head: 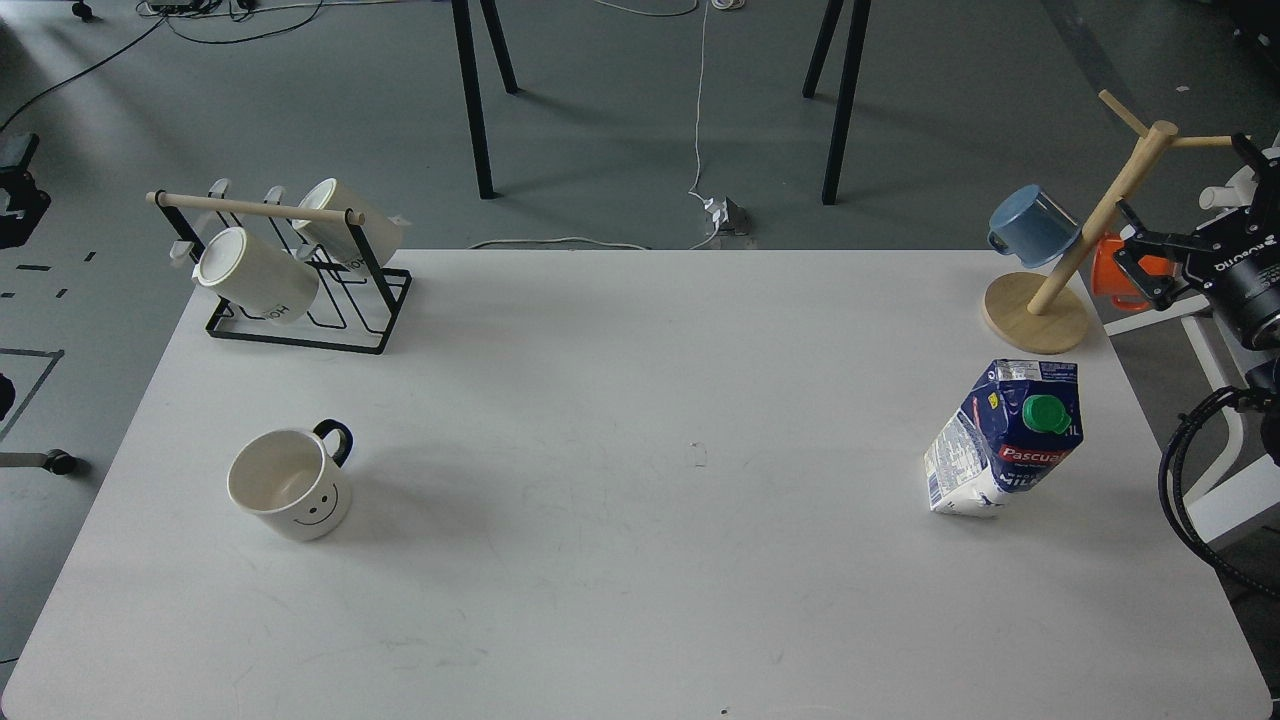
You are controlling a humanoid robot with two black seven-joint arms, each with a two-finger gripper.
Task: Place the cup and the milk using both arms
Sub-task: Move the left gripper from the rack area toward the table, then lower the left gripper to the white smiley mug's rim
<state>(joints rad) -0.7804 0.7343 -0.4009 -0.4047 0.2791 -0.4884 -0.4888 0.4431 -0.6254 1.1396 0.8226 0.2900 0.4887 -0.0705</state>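
The white table (620, 600) is filling most of the head view, its near half bare.

On the near left, the cup (290, 485) is standing upright on the tabletop, mouth open to the camera, black handle pointing toward the far right and the smiley face turned toward the viewer. Nothing is touching it.

On the near right, at about the same depth, the milk (1005, 440) is standing on its base, appearing to lean rightward in this view, green cap and red label facing the camera. It is well apart from the cup and is not being held.

Farther back on the right, a wooden mug tree (1040, 305) is sitting at the table's far right corner, carrying a blue mug (1032, 226) on its left side and an orange mug (1115, 275) behind its stem.

Beside that tree, off the table's right edge, the right gripper (1140, 265) is hanging in the air, its fingers (1135, 240) spread and holding nothing; the orange mug is showing between and behind them. It is well away from the milk.

On the far left, a black wire rack (310, 320) with a wooden bar is carrying two cream mugs (258, 275).

The left gripper is partly appearing at the left edge of the view.

Beyond the table, grey floor (620, 120), cables and black table legs are showing.
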